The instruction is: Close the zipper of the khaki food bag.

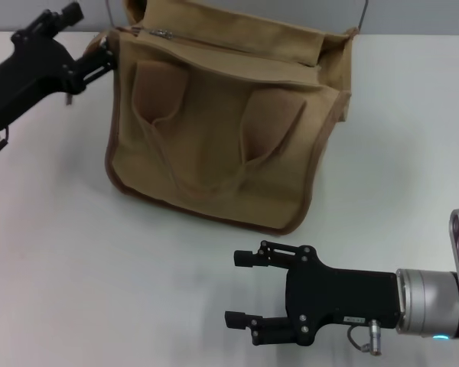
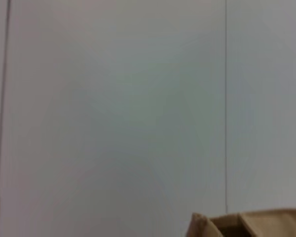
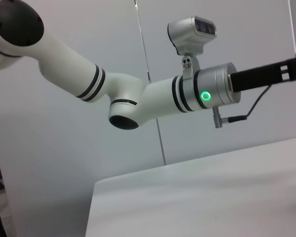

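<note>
Presently the boxy tan canvas khaki food bag (image 1: 222, 130) lies far-centre on the white surface (image 1: 69, 283), its zipper (image 1: 206, 42) uppermost for access; the left pincer (image 1: 103, 57) touches its far-left corner, probably bracing it, fingers open, while the right pincer (image 1: 243, 289) waits spread near-right.

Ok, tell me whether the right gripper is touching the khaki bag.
No: in the head view the right gripper hangs open over the table, well clear of the khaki food bag.
</note>
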Robot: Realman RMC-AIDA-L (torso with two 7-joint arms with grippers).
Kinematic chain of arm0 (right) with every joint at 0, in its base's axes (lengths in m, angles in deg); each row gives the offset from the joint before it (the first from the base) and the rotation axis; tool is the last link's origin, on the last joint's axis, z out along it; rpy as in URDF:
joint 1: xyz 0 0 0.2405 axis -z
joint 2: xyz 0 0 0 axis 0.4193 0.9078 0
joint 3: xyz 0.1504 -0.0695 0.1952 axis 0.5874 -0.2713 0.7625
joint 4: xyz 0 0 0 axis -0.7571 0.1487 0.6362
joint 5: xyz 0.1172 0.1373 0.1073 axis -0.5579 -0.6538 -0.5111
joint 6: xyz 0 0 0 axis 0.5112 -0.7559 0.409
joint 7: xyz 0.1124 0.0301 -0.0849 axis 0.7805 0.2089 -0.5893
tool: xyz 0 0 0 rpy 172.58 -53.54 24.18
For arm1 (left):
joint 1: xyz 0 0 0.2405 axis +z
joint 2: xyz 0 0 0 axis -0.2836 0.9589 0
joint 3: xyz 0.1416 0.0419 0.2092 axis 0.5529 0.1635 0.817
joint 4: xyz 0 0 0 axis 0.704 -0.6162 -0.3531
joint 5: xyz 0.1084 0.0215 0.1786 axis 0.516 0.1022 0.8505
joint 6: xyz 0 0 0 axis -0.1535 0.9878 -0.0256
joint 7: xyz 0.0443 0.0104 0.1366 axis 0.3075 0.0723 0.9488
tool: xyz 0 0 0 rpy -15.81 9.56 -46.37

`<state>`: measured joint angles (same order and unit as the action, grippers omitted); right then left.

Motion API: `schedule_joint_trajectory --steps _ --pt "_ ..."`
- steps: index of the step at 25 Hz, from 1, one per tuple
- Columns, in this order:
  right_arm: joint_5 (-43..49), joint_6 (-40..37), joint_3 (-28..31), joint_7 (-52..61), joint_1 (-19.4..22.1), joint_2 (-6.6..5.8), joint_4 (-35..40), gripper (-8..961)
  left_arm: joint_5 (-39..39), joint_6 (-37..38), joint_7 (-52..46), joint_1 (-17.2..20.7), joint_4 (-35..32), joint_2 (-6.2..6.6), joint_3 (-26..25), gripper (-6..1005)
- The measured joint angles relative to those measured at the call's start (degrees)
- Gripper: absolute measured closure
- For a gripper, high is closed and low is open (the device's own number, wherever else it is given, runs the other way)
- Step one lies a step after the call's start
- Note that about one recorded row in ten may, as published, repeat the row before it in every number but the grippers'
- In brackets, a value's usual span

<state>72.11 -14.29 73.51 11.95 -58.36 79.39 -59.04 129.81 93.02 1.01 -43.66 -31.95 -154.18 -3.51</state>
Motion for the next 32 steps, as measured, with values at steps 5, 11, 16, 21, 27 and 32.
schedule_joint_trajectory --steps 5,11,16,21,27,32 --pt "0.0 0.0 0.0 0.0 -0.21 0.04 -0.13 157 0.12 -2.09 -0.09 0.15 -0.23 0.05 2.35 247" --pt "0.0 0.0 0.06 0.0 -0.27 0.08 -0.12 157 0.06 -2.91 0.84 0.15 -0.1 -0.07 3.08 252" --pt "0.0 0.0 0.54 0.0 -0.27 0.09 -0.11 157 -0.26 -2.47 1.85 0.0 -0.07 -0.18 3.74 256" --pt "0.0 -0.01 0.7 -0.04 -0.27 0.09 -0.11 157 -0.54 -2.92 2.12 -0.69 0.55 -0.21 4.66 503" --pt "0.0 -0.18 1.85 -0.63 0.08 0.09 -0.4 157 -2.03 -1.78 1.94 -1.28 2.45 -0.21 4.7 684" --pt "0.0 -0.5 3.07 -2.37 0.61 0.09 -1.01 157 -3.26 0.02 1.5 -1.18 2.84 -0.21 4.68 858"
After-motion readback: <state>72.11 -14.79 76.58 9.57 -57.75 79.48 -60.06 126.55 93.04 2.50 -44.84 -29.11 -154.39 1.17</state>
